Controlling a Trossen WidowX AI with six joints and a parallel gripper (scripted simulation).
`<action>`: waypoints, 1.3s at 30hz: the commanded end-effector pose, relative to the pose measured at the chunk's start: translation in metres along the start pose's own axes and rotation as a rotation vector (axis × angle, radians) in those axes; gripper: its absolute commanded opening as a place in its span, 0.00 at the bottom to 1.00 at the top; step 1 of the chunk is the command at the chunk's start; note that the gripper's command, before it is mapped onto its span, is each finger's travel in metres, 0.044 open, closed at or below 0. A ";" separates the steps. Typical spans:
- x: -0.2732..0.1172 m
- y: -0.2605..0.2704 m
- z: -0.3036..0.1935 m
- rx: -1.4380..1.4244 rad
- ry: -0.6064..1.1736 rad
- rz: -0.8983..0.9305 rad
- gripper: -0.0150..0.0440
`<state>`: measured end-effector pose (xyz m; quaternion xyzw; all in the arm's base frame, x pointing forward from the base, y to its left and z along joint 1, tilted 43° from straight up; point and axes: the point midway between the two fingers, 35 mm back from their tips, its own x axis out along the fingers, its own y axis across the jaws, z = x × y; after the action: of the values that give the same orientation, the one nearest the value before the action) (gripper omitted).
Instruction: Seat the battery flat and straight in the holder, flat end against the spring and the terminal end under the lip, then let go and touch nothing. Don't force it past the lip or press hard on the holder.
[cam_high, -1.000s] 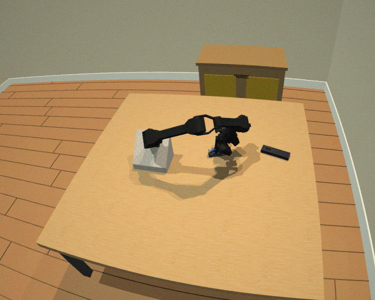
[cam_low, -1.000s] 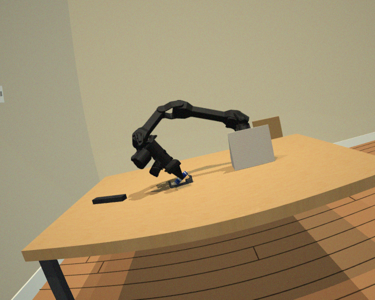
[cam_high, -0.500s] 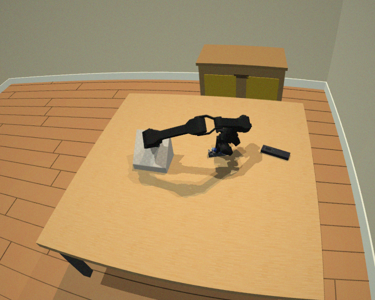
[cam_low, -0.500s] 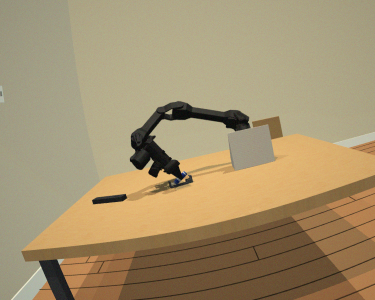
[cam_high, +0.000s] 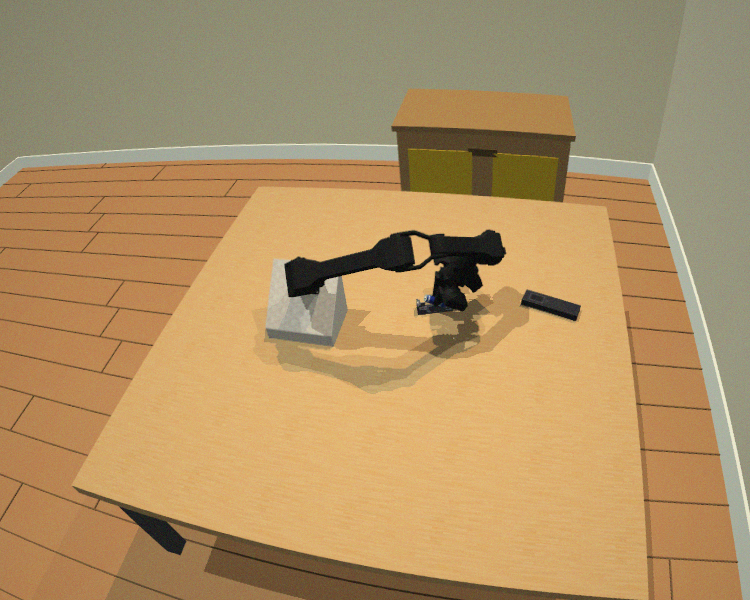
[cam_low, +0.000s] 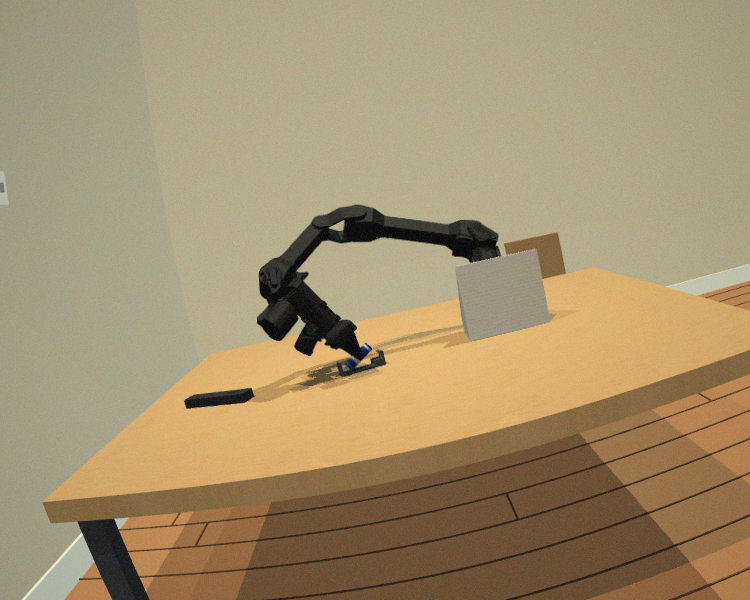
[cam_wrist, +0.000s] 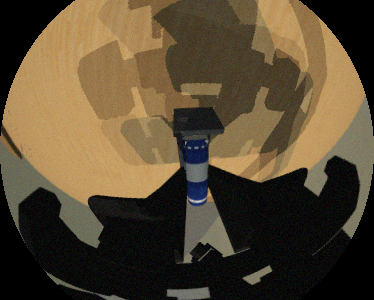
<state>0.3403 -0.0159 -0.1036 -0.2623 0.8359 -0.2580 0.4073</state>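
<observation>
- The gripper pinches the blue-and-white battery.
- The battery tilts, its lower end in the holder on the desk.

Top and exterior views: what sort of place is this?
Probably a plain room set up as a robot workspace: a one-arm robot on a block, a pale wooden table, and a low cabinet by the wall in the top view.

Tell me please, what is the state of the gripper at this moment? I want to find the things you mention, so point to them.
Gripper (cam_high: 451, 307) (cam_low: 360, 357) (cam_wrist: 195, 170): closed on the blue and white battery (cam_low: 366, 347) (cam_wrist: 197, 172), which it holds tilted at the holder (cam_high: 420, 309) (cam_low: 380, 360) (cam_wrist: 198, 121), not lying flat.
</observation>
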 end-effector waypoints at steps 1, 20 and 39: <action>-0.004 0.000 0.006 0.012 -0.021 0.006 0.36; -0.002 0.001 0.008 0.008 -0.079 0.016 0.36; 0.001 0.003 0.010 0.003 -0.149 0.027 0.36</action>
<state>0.3409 -0.0171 -0.1073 -0.2687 0.8159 -0.2371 0.4537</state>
